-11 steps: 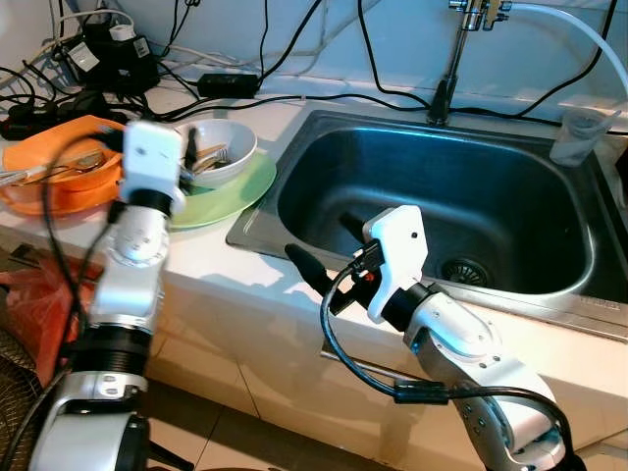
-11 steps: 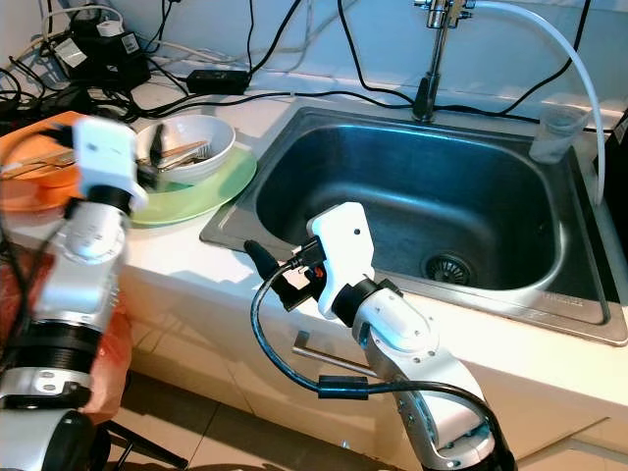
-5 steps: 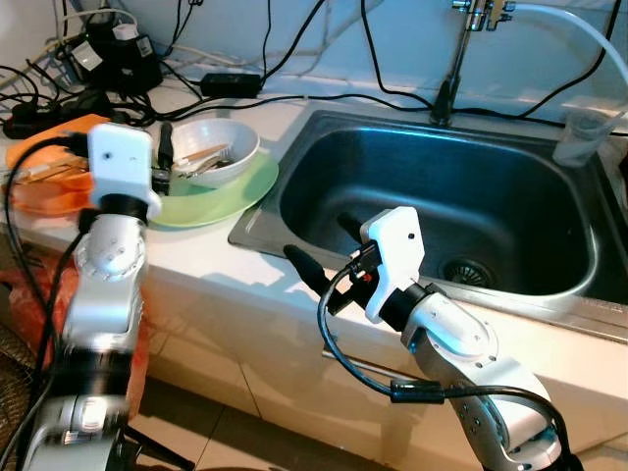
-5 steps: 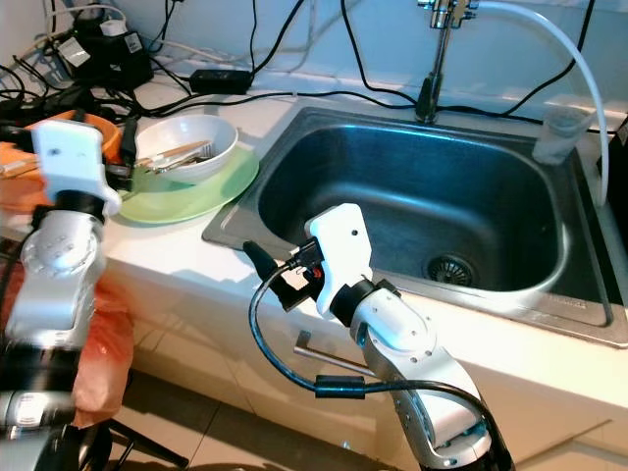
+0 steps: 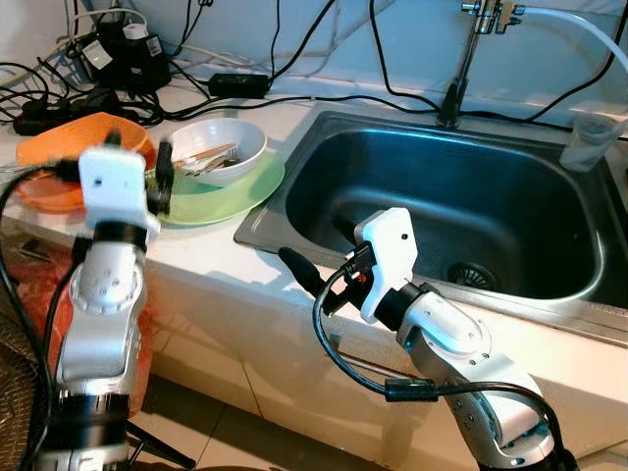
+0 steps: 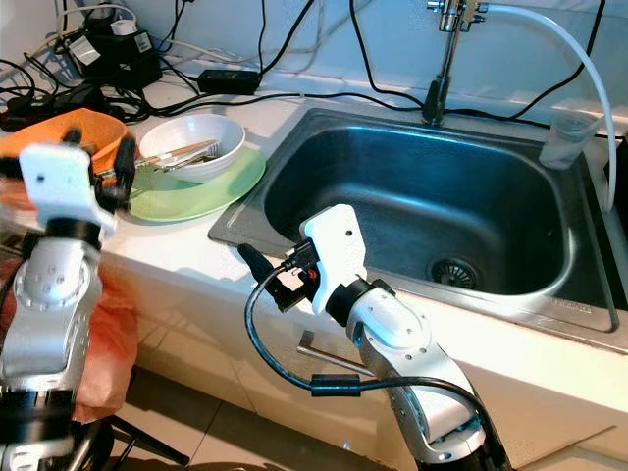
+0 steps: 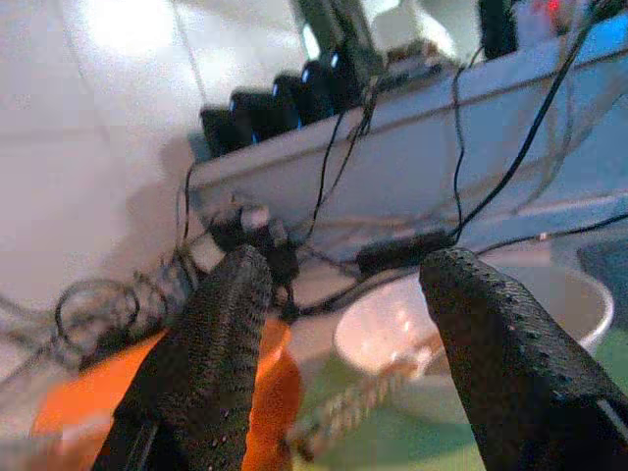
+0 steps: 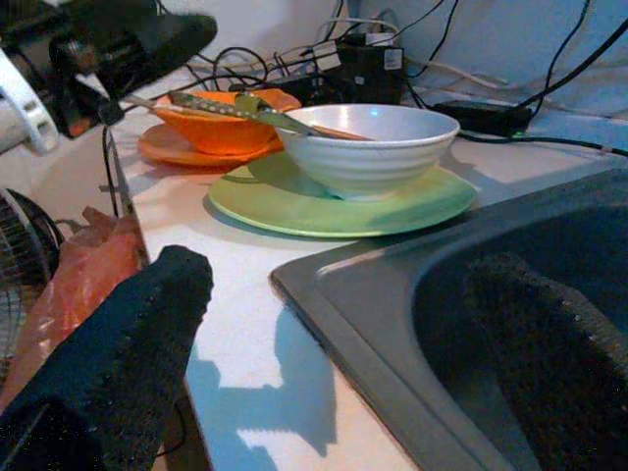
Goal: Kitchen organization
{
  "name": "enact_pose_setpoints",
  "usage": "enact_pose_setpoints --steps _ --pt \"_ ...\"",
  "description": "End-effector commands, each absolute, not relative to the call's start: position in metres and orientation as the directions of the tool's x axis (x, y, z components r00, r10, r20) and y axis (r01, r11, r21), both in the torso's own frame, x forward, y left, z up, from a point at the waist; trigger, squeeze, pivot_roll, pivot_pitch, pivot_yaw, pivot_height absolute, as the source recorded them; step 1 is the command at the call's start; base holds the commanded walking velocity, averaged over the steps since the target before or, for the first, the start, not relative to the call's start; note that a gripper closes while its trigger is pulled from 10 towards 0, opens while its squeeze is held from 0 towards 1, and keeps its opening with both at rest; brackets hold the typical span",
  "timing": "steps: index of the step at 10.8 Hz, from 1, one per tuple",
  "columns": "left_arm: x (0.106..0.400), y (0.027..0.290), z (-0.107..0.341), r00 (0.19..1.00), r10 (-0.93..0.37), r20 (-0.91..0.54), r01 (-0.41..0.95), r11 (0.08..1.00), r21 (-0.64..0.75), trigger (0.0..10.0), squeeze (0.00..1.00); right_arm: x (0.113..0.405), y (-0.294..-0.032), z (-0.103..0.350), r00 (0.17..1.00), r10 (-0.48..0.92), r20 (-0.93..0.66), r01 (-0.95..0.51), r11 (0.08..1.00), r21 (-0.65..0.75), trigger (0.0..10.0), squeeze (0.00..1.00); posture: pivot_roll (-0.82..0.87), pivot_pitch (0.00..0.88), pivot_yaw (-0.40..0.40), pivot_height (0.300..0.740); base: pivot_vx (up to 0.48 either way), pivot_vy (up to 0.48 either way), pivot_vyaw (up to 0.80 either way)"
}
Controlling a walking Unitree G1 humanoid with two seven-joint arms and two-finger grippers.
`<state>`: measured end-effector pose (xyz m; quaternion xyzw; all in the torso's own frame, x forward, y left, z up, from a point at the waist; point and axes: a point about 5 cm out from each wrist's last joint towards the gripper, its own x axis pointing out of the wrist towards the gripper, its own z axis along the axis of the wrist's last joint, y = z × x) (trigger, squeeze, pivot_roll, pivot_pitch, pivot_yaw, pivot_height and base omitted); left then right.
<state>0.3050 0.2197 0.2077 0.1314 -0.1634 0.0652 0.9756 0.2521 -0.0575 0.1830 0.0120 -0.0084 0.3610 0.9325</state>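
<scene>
Standing at a white counter, the humanoid raises its left hand beside a pale green plate, its two black fingers spread wide and gripping nothing. On that plate sits a white bowl with utensils resting across its rim. Just left of the plate, an orange bowl sits on an orange plate, partly hidden behind the left wrist's white housing. Farther back along the wall lies a tangle of black cables and power adapters.

Reaching in from the lower right, the right hand straddles the near left corner of a stainless steel sink: one finger hangs over the counter edge, the other over the basin, and the two are parted with nothing between them. The wrist view shows the sink's rim passing between those open fingers, with the green plate and white bowl ahead.

A drain marks the basin's floor. Behind it rises a tap with a white hose curving away to the right, and a clear plastic cup stands on the sink's far right corner. Below the counter at the robot's left, an orange plastic bag slumps against the cabinet front
</scene>
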Motion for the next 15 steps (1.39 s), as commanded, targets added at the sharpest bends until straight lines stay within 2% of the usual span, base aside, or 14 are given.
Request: enact_pose_setpoints --steps 1,2,4,5,8,13,15 --pt "0.304 0.229 0.209 0.932 0.143 0.333 -0.216 0.957 0.194 10.0 0.00 0.254 -0.055 0.185 0.729 0.684 0.034 -0.684 0.730 0.000 10.0 0.00 0.03 0.000 0.039 0.740 0.000 0.000 0.00" --pt "0.306 0.236 0.204 0.933 0.196 0.301 -0.249 0.957 0.149 10.0 0.00 0.254 -0.055 0.185 0.728 0.685 0.034 -0.685 0.728 -0.003 10.0 0.00 0.03 0.000 0.038 0.740 0.000 0.000 0.00" --pt "0.309 0.238 0.198 0.939 0.223 0.260 -0.245 0.968 0.055 10.0 0.00 0.255 -0.056 0.185 0.728 0.685 0.034 -0.685 0.728 -0.006 10.0 0.00 0.03 0.000 0.036 0.740 0.000 0.000 0.00" --pt "0.315 0.236 0.191 0.950 0.220 0.222 -0.218 0.975 -0.033 10.0 0.00 0.256 -0.056 0.186 0.727 0.686 0.036 -0.686 0.727 -0.009 10.0 0.00 0.03 0.000 0.035 0.740 0.000 0.000 0.00" --pt "0.329 0.233 0.187 0.956 0.222 0.190 -0.197 0.970 -0.142 10.0 0.00 0.255 -0.057 0.186 0.725 0.688 0.038 -0.688 0.726 -0.011 10.0 0.00 0.01 0.000 0.034 0.740 0.000 0.000 0.00" --pt "0.337 0.232 0.178 0.959 0.239 0.151 -0.205 0.955 -0.212 10.0 0.00 0.243 -0.056 0.182 0.646 0.763 0.013 -0.762 0.645 0.063 10.0 0.00 -0.01 0.000 0.027 0.740 0.000 0.000 0.00" --pt "0.340 0.231 0.175 0.962 0.232 0.143 -0.195 0.953 -0.232 10.0 0.00 0.241 -0.058 0.181 0.645 0.764 0.006 -0.763 0.643 0.064 10.0 0.00 -0.02 0.000 0.027 0.740 0.000 0.000 0.00"
